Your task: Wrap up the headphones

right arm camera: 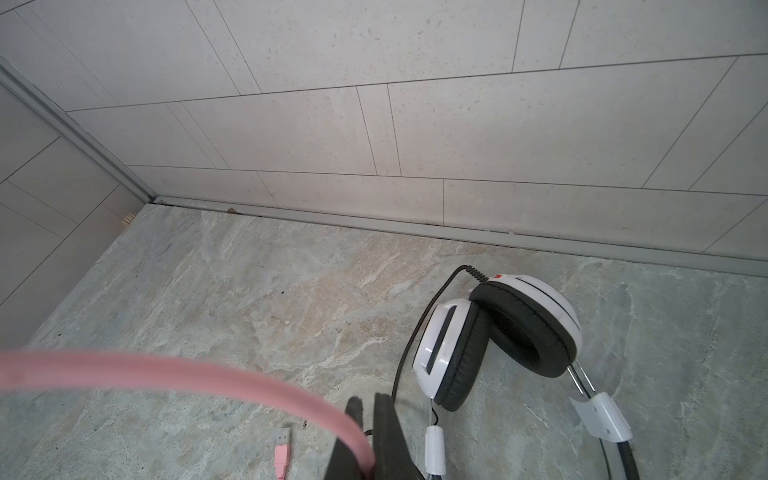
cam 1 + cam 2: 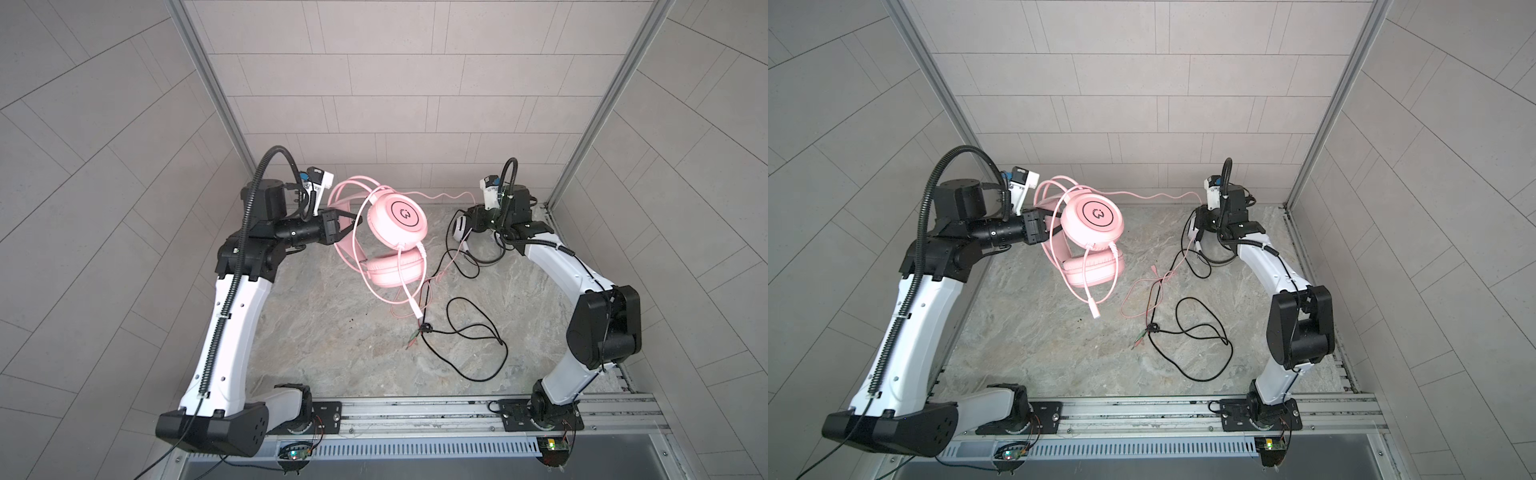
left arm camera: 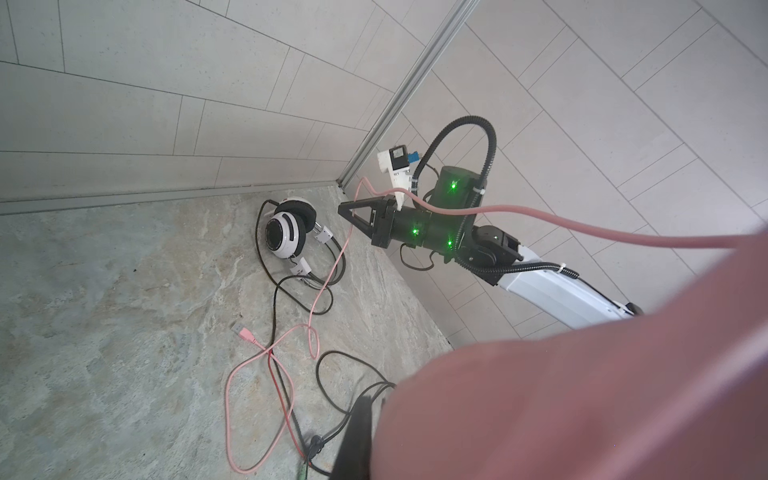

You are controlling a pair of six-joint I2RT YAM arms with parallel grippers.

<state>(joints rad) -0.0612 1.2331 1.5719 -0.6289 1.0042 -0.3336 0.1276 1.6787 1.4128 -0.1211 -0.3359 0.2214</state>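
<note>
Well, the table (image 2: pixel 332 353) spreads under everything. Above its back middle the pink headset (image 2: pixel 397 218) hangs clear, its band clenched in my left pincer (image 2: pixel 348 226). The white-and-black headset (image 3: pixel 286 237) lies in the table's back right corner. Over that corner my right pincer (image 3: pixel 343 208) is clamped on the thin pink cable (image 2: pixel 440 195). The black cable (image 2: pixel 478 332) loops across the table's right half.

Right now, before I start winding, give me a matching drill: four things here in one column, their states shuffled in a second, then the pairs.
1 pink headset
2 pink cable
3 white-and-black headset
4 black cable

A lying near the back wall
B raised in the left gripper
C sprawled in loops on the table
D pinched in the right gripper

Pairs: 1-B, 2-D, 3-A, 4-C
</note>
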